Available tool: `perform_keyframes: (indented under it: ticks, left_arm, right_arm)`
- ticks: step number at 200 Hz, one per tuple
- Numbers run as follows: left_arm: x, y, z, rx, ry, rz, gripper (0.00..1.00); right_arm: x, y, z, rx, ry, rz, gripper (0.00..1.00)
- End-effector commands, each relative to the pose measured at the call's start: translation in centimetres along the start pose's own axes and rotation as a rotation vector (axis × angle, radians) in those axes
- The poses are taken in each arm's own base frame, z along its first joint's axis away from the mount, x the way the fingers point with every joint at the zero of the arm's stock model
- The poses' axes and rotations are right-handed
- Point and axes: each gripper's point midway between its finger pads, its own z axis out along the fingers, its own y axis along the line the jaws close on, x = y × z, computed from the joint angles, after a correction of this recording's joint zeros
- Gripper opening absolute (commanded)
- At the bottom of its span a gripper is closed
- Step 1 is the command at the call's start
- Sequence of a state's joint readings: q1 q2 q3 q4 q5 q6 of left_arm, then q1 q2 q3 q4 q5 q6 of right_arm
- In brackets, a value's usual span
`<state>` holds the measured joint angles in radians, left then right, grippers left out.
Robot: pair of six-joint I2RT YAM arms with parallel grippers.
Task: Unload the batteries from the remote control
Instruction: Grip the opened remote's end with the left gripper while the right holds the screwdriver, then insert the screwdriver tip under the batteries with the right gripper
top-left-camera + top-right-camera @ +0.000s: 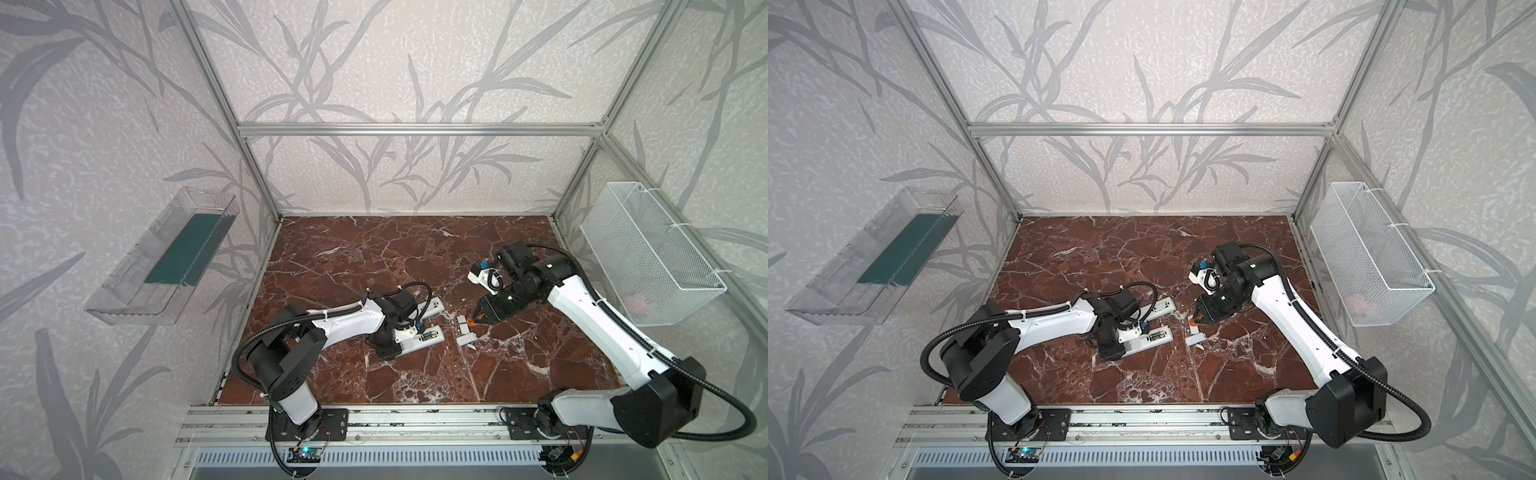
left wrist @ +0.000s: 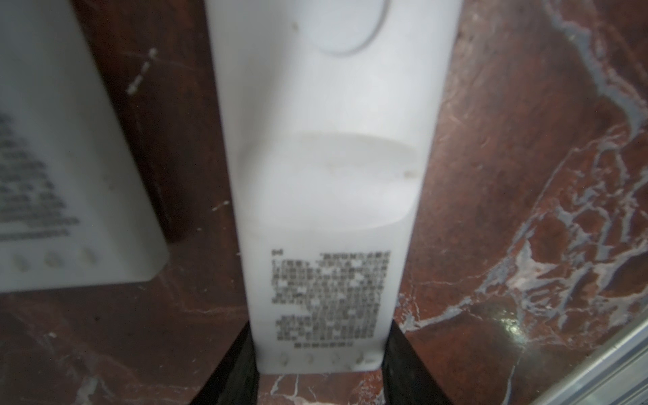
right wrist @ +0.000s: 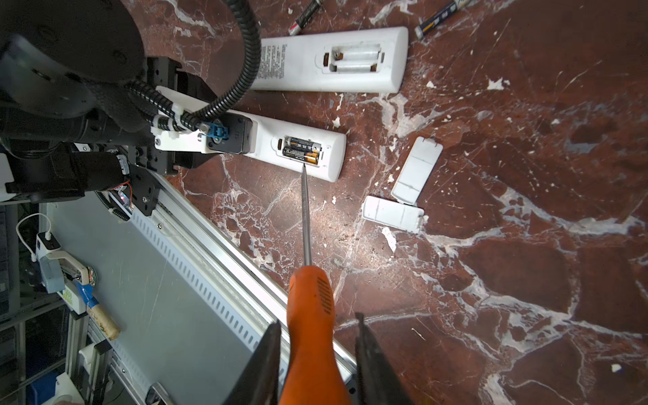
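Note:
Two white remotes lie back-up on the marble. The nearer remote control [image 3: 329,157] [image 1: 430,336] has an uncovered compartment with two dark batteries [image 3: 301,150] side by side in it. My left gripper [image 2: 319,347] [image 1: 392,347] is shut on this remote's other end, one black finger [image 2: 231,371] against each side. My right gripper [image 3: 318,319] [image 1: 478,316] is shut on an orange-handled screwdriver [image 3: 310,315], whose thin shaft tip is still in the air, short of the compartment. The farther remote [image 3: 333,61] shows a bare compartment. Two loose batteries [image 3: 305,15] [image 3: 440,17] lie beyond it.
Two white cover pieces [image 3: 417,170] [image 3: 392,212] lie on the marble beside the remotes. A white wire basket [image 1: 648,249] hangs on the right wall and a clear tray [image 1: 166,257] on the left wall. An aluminium rail [image 1: 374,415] runs along the table's front edge.

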<state>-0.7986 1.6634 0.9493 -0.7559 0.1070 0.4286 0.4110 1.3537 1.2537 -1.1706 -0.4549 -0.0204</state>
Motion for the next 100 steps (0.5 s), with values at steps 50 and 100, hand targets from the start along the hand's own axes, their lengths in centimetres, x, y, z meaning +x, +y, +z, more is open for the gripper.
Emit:
perform_keyframes:
  ticks: [50, 100]
  left_arm:
    - [0.5, -2.8, 0.1, 0.089, 0.044, 0.089, 0.30]
    - [0.5, -3.0, 0.3, 0.095, 0.050, 0.094, 0.29]
  right_arm:
    - [0.3, -0.5, 2.2, -0.007, 0.137, 0.012, 0.00]
    - [-0.2, -1.2, 3.4, 0.003, 0.145, 0.027, 0.00]
